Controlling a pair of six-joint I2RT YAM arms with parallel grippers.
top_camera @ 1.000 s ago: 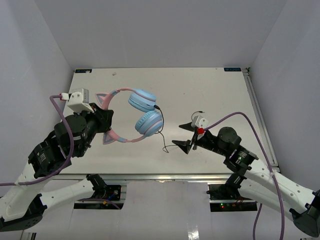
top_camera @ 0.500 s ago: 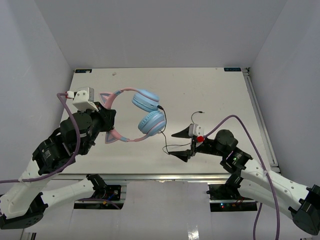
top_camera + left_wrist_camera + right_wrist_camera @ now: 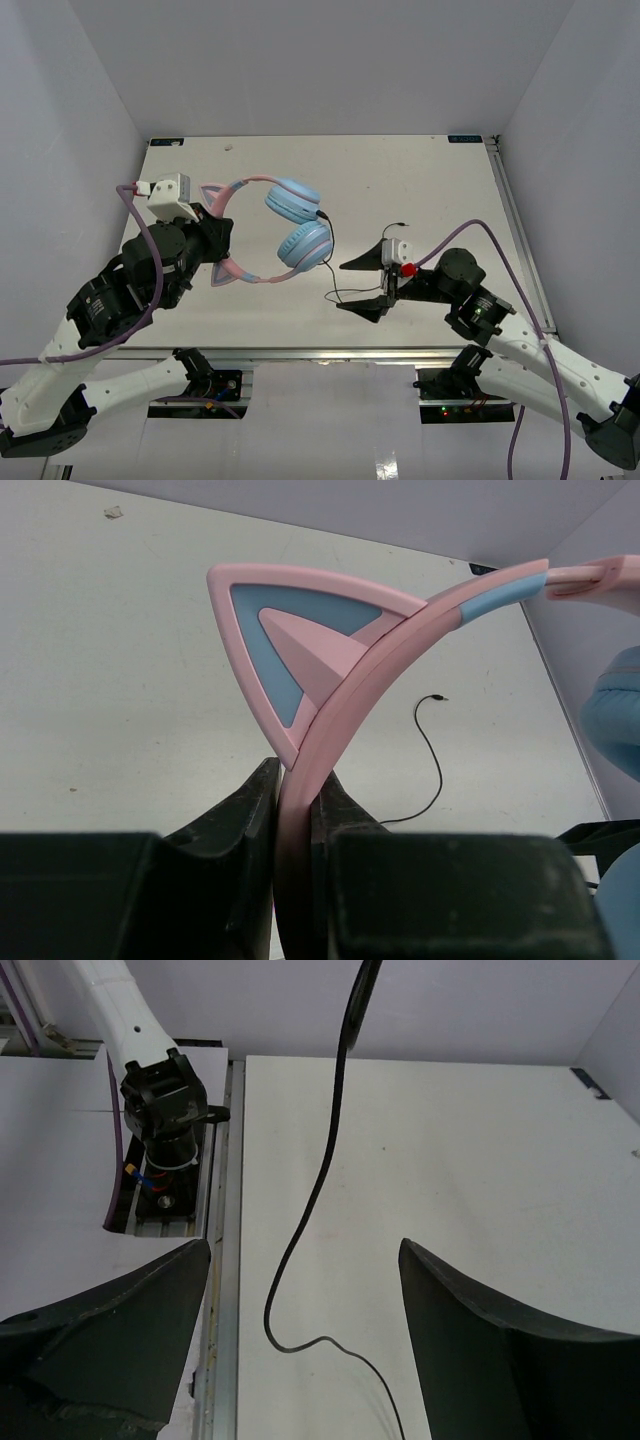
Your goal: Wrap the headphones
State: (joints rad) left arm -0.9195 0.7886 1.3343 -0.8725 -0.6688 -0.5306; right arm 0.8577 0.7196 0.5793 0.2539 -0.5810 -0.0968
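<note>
The headphones (image 3: 303,245) are held over the left half of the table (image 3: 430,175) by the left gripper (image 3: 215,240). In the left wrist view the pink headband (image 3: 400,640) is seen clamped tight between the two black fingers (image 3: 245,805), just below one pink and blue cat ear (image 3: 275,645). From above, the headband is seen arching to the right of that gripper, with the two light-blue ear cups (image 3: 292,200) set one behind the other at its far end. The cups hang clear of the table.

The thin black cable (image 3: 331,275) is led down from the cups and along the table towards the right gripper (image 3: 362,285). The fingers of this gripper are spread wide. In the right wrist view the cable (image 3: 322,1175) is seen hanging between them and is gripped by neither. Its plug end (image 3: 398,226) is seen on the table just behind that gripper.
</note>
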